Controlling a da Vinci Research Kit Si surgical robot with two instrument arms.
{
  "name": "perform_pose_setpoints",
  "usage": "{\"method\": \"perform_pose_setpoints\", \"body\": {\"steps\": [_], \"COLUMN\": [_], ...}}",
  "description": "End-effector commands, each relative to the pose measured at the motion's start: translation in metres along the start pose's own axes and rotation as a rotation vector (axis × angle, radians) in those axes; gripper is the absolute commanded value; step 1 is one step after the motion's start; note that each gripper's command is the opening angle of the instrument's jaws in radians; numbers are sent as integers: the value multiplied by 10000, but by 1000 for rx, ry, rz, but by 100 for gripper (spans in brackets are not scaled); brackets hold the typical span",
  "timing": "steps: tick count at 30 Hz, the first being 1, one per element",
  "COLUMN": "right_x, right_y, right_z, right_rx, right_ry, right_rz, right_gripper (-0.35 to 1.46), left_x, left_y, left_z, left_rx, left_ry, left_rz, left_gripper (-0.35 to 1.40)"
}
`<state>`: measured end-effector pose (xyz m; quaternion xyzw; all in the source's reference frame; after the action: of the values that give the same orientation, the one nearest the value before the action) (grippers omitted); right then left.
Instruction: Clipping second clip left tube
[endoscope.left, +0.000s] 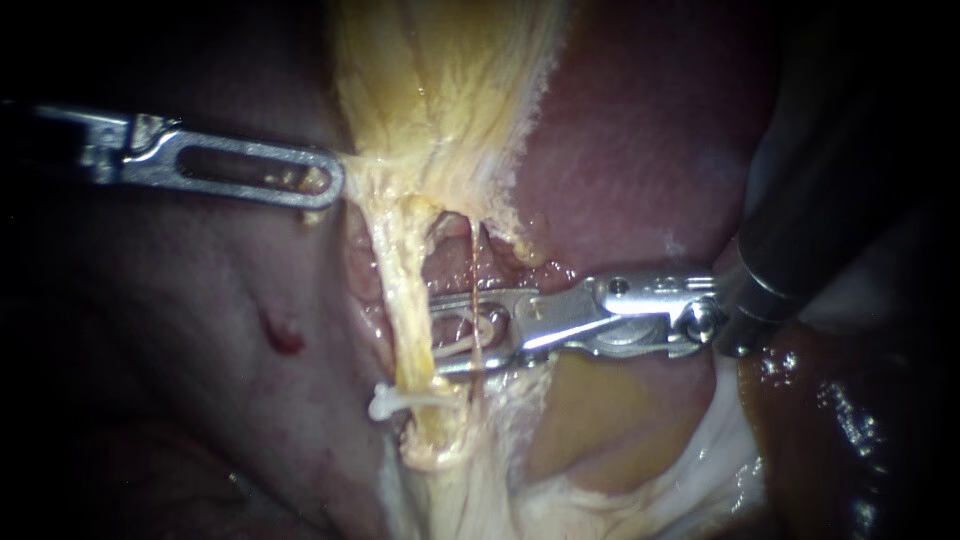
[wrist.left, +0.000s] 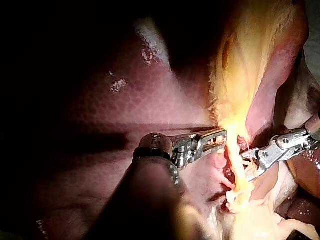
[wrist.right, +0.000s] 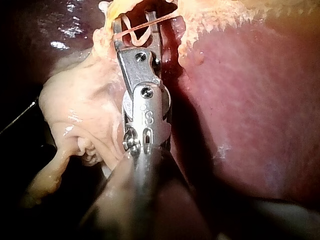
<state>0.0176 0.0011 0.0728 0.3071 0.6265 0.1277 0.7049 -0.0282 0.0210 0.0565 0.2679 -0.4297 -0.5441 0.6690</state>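
Note:
The left tube (endoscope.left: 405, 300) is a yellowish strand running down from a sheet of yellow tissue (endoscope.left: 440, 80). Low on it sits a white clip (endoscope.left: 392, 402). My right instrument (endoscope.left: 437, 330) comes in from the right, and its open jaws reach the tube just above that clip. A thin reddish strand (endoscope.left: 475, 290) passes in front of them, also seen across the jaws in the right wrist view (wrist.right: 150, 22). My left instrument (endoscope.left: 335, 190) has its slotted jaws shut on the edge of the yellow tissue and holds it to the left. The left wrist view shows that grip (wrist.left: 222, 136).
Dark red liver (endoscope.left: 640, 150) lies to the right of the yellow tissue, and more dark tissue with a small blood spot (endoscope.left: 283, 338) lies to the left. Pale fatty tissue (endoscope.left: 600, 440) sits under my right instrument, whose dark shaft (endoscope.left: 820, 220) fills the upper right.

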Motion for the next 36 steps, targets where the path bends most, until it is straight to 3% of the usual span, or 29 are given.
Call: {"method": "perform_pose_setpoints", "body": {"steps": [1,12,18,36], "right_x": [0,-1,-4,-26], "right_y": [0,1,5,24], "right_z": [0,-1,-4,-28], "right_rx": [0,0,1,-26], "right_ry": [0,-1,0,-13], "right_rz": [0,0,14,20], "right_gripper": [23,26,38,44], "left_x": [0,0,0,0], "left_y": [0,0,0,0], "left_z": [0,0,0,0], "left_rx": [0,0,0,0], "left_ry": [0,0,0,0], "left_rz": [0,0,0,0], "left_gripper": [-35,-35,-35,-35]}}
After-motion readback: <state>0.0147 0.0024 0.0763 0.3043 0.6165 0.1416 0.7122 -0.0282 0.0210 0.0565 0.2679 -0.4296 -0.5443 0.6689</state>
